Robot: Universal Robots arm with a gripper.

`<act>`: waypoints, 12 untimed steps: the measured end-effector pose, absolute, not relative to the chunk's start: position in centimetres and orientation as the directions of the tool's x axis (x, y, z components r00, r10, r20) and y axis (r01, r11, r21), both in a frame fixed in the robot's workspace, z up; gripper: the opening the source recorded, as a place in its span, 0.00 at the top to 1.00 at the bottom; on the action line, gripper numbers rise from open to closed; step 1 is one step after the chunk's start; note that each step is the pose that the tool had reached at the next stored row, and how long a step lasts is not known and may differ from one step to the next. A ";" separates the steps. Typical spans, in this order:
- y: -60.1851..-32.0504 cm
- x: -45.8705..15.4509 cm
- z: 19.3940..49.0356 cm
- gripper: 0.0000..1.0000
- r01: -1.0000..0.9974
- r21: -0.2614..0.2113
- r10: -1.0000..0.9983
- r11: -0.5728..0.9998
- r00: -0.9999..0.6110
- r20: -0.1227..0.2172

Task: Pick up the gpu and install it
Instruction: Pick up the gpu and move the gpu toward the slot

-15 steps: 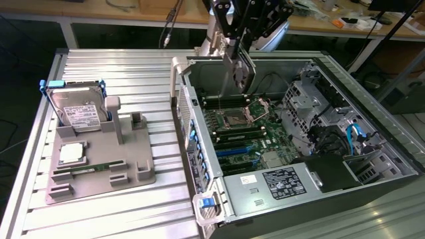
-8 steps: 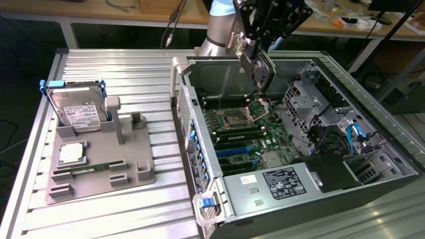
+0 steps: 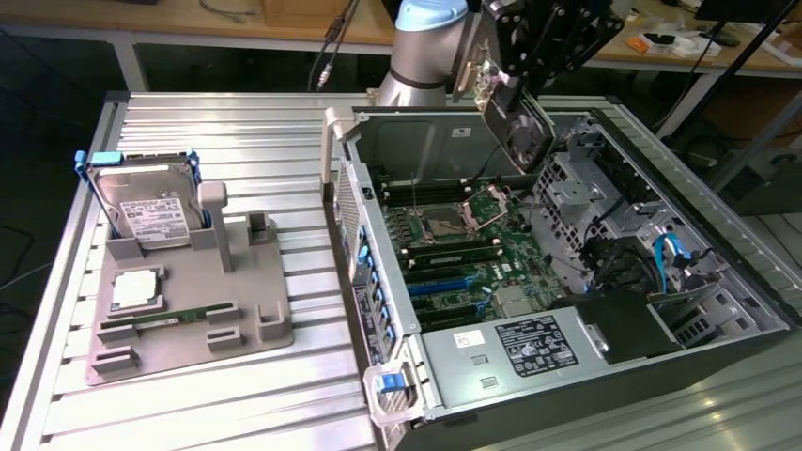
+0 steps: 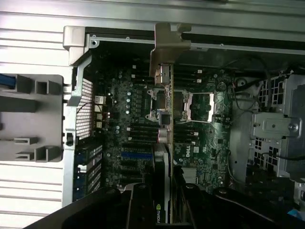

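- The fingers [image 4: 140,205] are closed on the gpu [image 3: 524,127], clamping it by one end so that most of the card hangs free below them.
- The gpu is in the air over the open computer case [image 3: 376,188], above its far end in the exterior view and touching nothing inside.
- In the wrist view the card is edge-on, a thin line across the motherboard [image 4: 128,109], with its metal bracket [image 4: 169,43] at the end away from the fingers. Held this way, its connector edge probably faces down towards the board.
- The case lies on its side with the panel off, which leaves the expansion slots [image 3: 439,291] open from above.
- The card hangs over the processor socket area and is not yet lined up with those slots, so by my reading it is being carried and not seated.
- On the exterior view's left, a grey holder [image 3: 269,329] on the ribbed surface [image 3: 201,404] keeps the hard drive [image 3: 148,211] upright and the memory stick [image 3: 169,317] on edge, well apart from the case.
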State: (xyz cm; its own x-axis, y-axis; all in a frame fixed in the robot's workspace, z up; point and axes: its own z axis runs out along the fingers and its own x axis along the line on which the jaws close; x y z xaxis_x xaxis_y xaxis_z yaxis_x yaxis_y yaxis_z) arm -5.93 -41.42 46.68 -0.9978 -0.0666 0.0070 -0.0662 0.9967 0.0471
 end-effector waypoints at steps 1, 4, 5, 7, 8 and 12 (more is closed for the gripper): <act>-41.4 -5.5 46.7 0.73 -0.066 0.047 -0.067 0.997 -0.998 0.007; -41.4 -4.7 46.7 0.73 -0.066 0.047 -0.067 0.997 -0.998 0.007; -41.4 -4.7 46.7 0.73 -0.066 0.047 -0.067 0.997 -0.998 0.007; -41.4 -4.7 46.7 0.73 -0.066 0.047 -0.067 0.997 -0.998 0.007; -41.4 -4.7 46.7 0.73 -0.066 0.047 -0.067 0.997 -0.998 0.007; -41.4 -4.7 46.7 0.73 -0.066 0.047 -0.067 0.997 -0.998 0.007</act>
